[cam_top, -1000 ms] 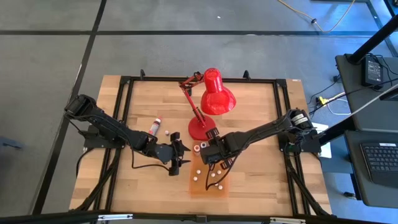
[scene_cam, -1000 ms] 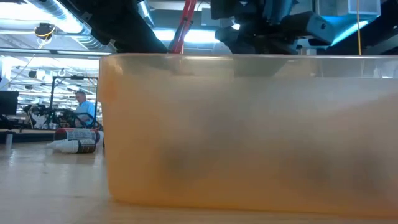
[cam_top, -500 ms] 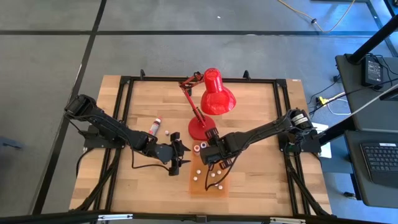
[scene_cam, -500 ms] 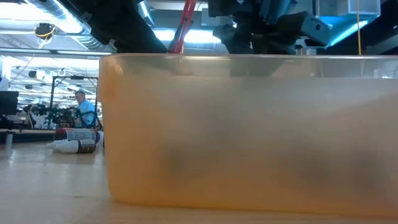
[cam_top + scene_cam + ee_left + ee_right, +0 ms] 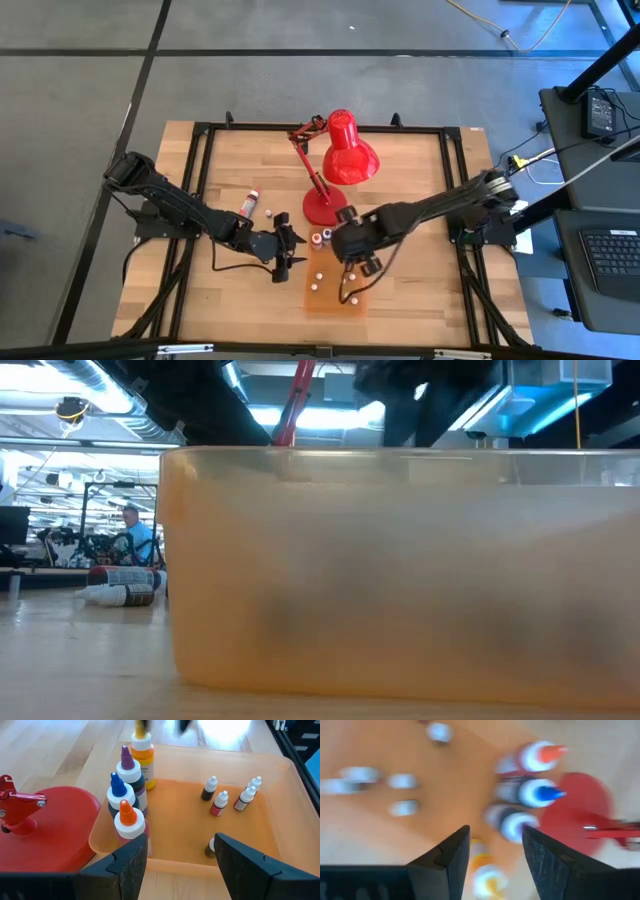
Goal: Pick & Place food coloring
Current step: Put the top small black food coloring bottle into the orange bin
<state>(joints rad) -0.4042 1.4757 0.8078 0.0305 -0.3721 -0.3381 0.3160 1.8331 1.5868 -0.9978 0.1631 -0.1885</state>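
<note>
An orange translucent tray (image 5: 332,302) (image 5: 400,580) (image 5: 180,817) sits near the table's front middle. Several tiny white-capped food coloring bottles (image 5: 219,802) (image 5: 402,781) stand on its floor. Taller bottles with orange (image 5: 129,822), blue (image 5: 120,795), purple (image 5: 130,770) and yellow (image 5: 143,757) caps stand in a row at its corner by the lamp base. My left gripper (image 5: 292,252) (image 5: 180,845) stands open just left of the tray, pointing into it. My right gripper (image 5: 352,262) (image 5: 495,835) hangs open above the tray, over the yellow bottle (image 5: 487,880); this view is blurred.
A big red desk lamp (image 5: 340,160) stands behind the tray, its round base (image 5: 45,830) touching the tray's corner. A bottle (image 5: 248,203) (image 5: 120,585) lies on its side on the table to the left. A person (image 5: 130,530) shows far off in the room.
My right gripper has gone up from the tray's far end and tipped, now hanging higher over the bottles. The bottles and tray stay where they were.
</note>
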